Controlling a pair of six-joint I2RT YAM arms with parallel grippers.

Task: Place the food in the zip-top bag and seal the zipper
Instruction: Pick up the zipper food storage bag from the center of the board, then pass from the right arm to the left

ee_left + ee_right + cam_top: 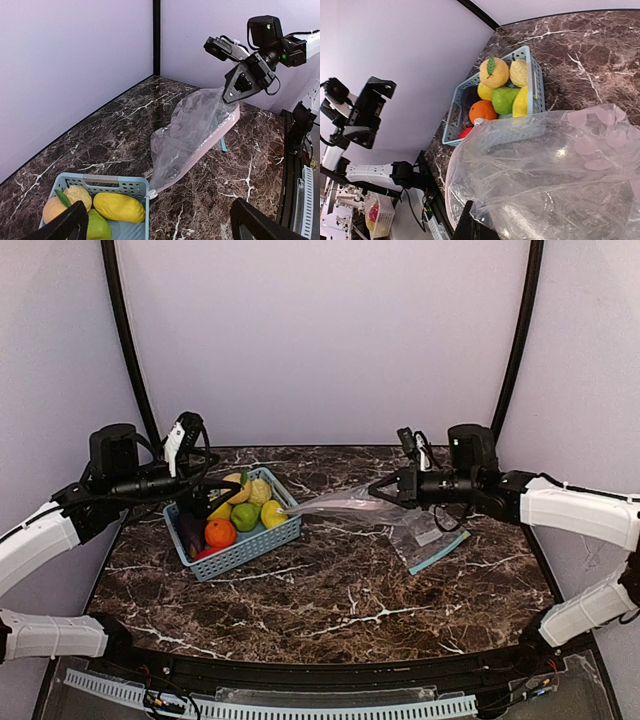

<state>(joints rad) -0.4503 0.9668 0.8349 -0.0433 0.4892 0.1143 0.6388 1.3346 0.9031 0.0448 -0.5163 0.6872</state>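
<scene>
The food lies in a light-blue basket [262, 543]: an orange [220, 532], a green pear [245, 515], a yellow lemon [273, 513], a purple eggplant [189, 532] and a peach [237, 487]. My left gripper [196, 502] hangs open and empty over the basket's far left part; its fingers [64, 226] stand wide apart in the left wrist view. My right gripper [385, 490] is shut on the clear zip-top bag [345, 504] and holds it raised. The bag's slider end [151, 193] touches the basket's right corner. The right wrist view shows the bag [545, 175] and the orange [482, 111].
Another, teal-edged bag [437, 553] rests on the marble table right of centre. A dark frame rail [320, 672] runs along the near edge. Purple walls close off the back and sides.
</scene>
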